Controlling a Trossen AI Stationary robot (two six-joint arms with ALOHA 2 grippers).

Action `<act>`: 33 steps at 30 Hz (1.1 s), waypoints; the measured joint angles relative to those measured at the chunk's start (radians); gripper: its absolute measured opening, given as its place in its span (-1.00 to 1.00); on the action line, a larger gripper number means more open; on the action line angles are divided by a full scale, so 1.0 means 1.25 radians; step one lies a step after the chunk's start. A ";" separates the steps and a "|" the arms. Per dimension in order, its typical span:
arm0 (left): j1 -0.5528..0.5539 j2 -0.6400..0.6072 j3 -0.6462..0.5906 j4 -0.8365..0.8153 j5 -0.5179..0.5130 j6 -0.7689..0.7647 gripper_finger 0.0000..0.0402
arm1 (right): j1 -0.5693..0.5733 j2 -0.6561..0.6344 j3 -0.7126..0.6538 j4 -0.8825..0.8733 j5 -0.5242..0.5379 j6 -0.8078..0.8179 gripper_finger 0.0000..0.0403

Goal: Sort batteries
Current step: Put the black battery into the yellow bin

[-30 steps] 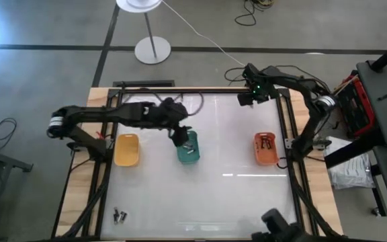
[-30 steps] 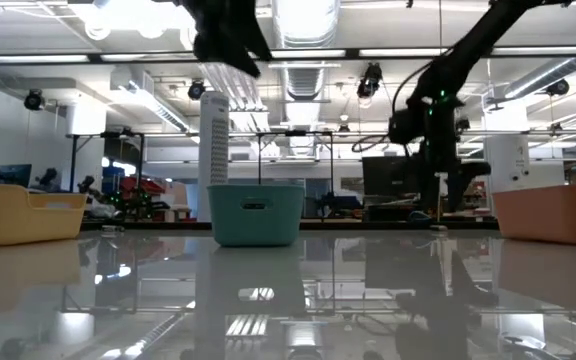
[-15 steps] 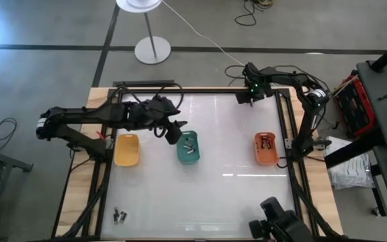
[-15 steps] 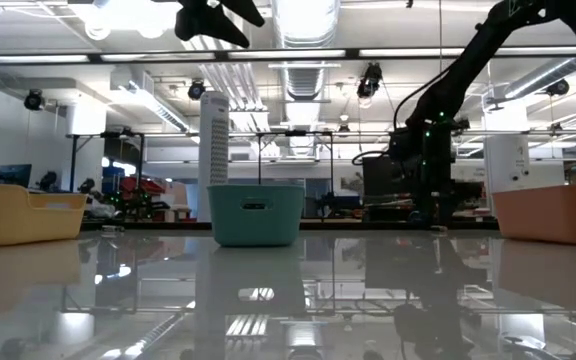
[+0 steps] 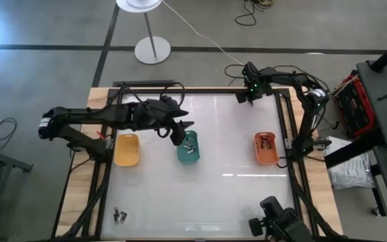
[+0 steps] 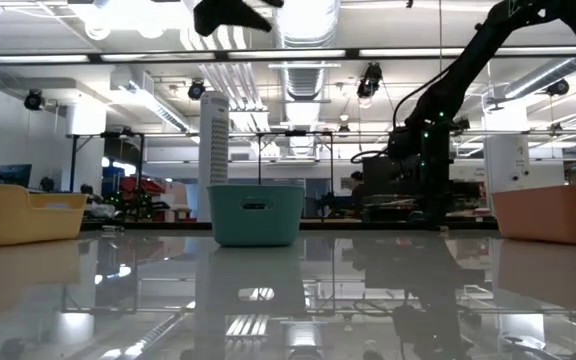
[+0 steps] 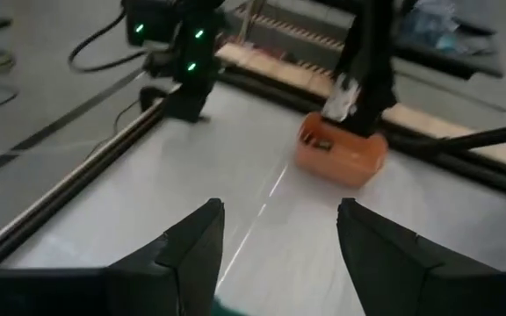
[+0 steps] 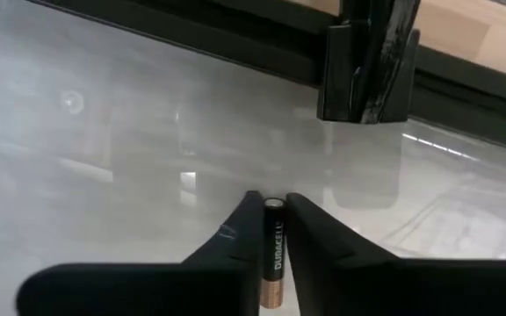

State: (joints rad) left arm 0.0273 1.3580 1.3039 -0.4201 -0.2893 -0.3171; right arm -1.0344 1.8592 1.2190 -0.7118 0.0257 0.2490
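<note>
My right gripper [image 5: 246, 99] stands at the table's far right corner, pointing down, shut on a black-and-copper battery [image 8: 273, 250]. High above the left rim of the green tray [image 5: 189, 148] hangs my left gripper [image 5: 179, 132], open, with nothing between its fingers [image 7: 196, 250]. Several batteries lie in the green tray, and others lie in the orange tray [image 5: 266, 148]. The yellow tray [image 5: 126, 149] stands to the left of the green one. A few loose batteries [image 5: 119, 216] lie on the glass near the front left corner. My right gripper pinches the battery's two long sides [image 8: 272, 230] between its two fingers, which come from above and point down. The battery runs lengthwise in the gap between the fingers, its silver end [image 8: 274, 204] about level with the fingertips. Whether it is on the glass, I cannot tell.
A dark frame rail [image 5: 200, 90] runs along the table's far edge close to my right gripper, with a black post [image 8: 367, 61] just beyond the battery. The three trays stand in a row across the middle; bare glass lies in front of them.
My right gripper has sunk to the glass at the far right corner and then kept still. My left gripper has risen above the green tray and tipped up toward level.
</note>
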 joint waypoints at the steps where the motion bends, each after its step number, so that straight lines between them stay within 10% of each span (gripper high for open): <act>1: 0.000 -0.003 0.000 0.011 0.011 0.003 -0.02 | 0.000 -0.002 0.000 0.000 0.000 -0.001 -0.87; 12: 0.060 -0.132 -0.108 -0.034 0.220 0.043 -0.22 | 0.088 -0.196 -0.012 -0.040 -0.016 -0.019 -0.91; 21: 0.086 -0.223 -0.423 0.551 0.302 -0.138 -0.22 | 0.356 -0.511 -0.067 0.196 -0.165 0.204 -0.91; 33: 0.128 -0.069 -0.365 0.671 0.328 -0.152 0.13 | 0.684 -0.530 0.020 0.398 0.036 0.288 -0.91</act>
State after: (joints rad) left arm 0.1878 1.2713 0.8475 0.4189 0.1210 -0.5071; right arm -0.1797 1.1965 1.2434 -0.2144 0.0707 0.6091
